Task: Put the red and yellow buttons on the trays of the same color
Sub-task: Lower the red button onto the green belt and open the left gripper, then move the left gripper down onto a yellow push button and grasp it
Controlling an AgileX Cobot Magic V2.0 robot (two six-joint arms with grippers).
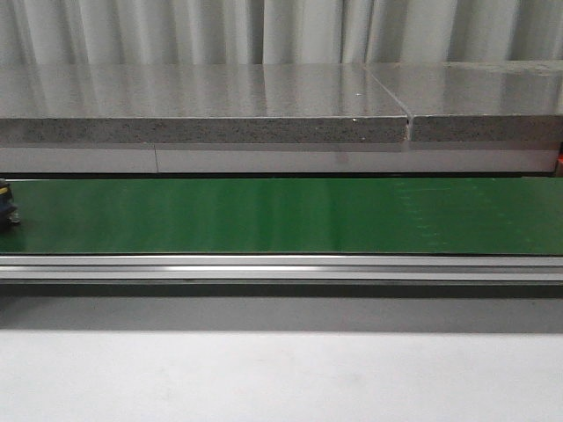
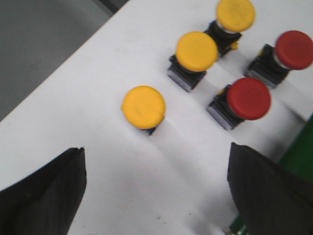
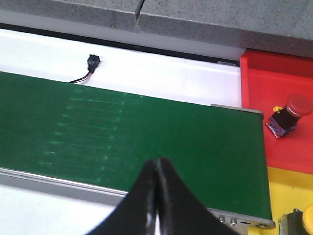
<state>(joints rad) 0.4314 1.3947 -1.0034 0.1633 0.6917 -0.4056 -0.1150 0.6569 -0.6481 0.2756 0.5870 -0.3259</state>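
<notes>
In the left wrist view three yellow buttons [image 2: 143, 106] [image 2: 196, 51] [image 2: 235, 14] and two red buttons [image 2: 248, 98] [image 2: 294, 49] stand on a white surface [image 2: 122, 186]. My left gripper [image 2: 156, 149] is open just short of the nearest yellow button, with nothing between its fingers [image 2: 49, 191]. In the right wrist view my right gripper [image 3: 157, 164] is shut and empty over the green belt [image 3: 146, 122]. Beyond the belt's end, a red tray [image 3: 274, 73] holds one red button [image 3: 292, 110]. A yellow tray [image 3: 288, 191] beside it holds a yellow button [image 3: 307, 220], cut off by the frame.
The front view shows the long green belt [image 1: 281, 215], a grey stone ledge [image 1: 202, 110] behind it and white table in front. A small dark object [image 1: 7, 204] sits at the belt's far left edge. A black connector with wires [image 3: 92, 61] lies behind the belt.
</notes>
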